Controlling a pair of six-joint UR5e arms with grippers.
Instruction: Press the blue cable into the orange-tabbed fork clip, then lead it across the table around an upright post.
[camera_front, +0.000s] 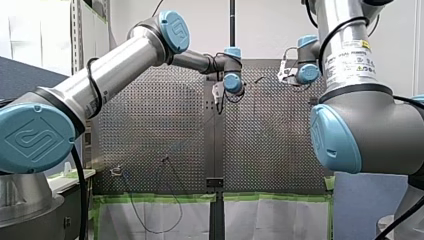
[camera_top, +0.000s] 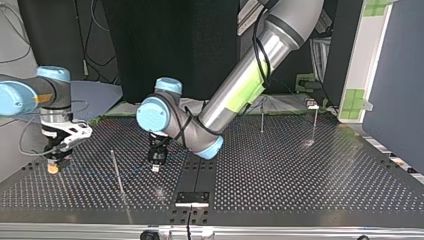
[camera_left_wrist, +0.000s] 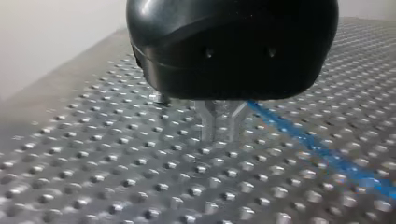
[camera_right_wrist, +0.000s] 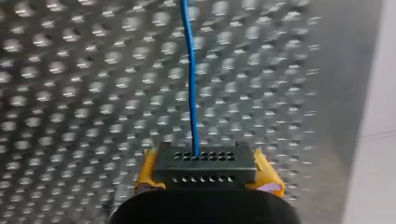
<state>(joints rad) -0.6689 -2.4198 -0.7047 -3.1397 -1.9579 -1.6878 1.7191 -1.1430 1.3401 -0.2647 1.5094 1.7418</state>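
Top view, nearest first: a thin upright post (camera_top: 117, 172) stands on the perforated worktop (camera_top: 300, 170), between the two grippers. Just past it, at its right in that view, the left gripper (camera_top: 156, 165) is down at the surface. In the left wrist view its metal jaws are a little apart, tips at the worktop. The blue cable (camera_left_wrist: 317, 148) comes out from beside them and runs off diagonally, held up off the worktop. It looks beside the jaws rather than pinched, but the black gripper body hides where they meet.

At similar depth, at the top view's left, the right gripper (camera_top: 56, 161) holds an orange piece (camera_top: 52, 169) at its tip, likely the fork clip's tab. In the right wrist view the cable runs straight ahead from a black holed block (camera_right_wrist: 205, 163) flanked by yellow-orange. Whether the right jaws are spread or closed cannot be told.

The cable's long axis runs side to side across the top view, from right gripper toward left gripper, past the near post; it shows only faintly there. The left arm is nearer that post, so routing likely falls to it.

Farthest: a further post (camera_top: 262, 116) and another (camera_top: 315, 124) at the worktop's far right.
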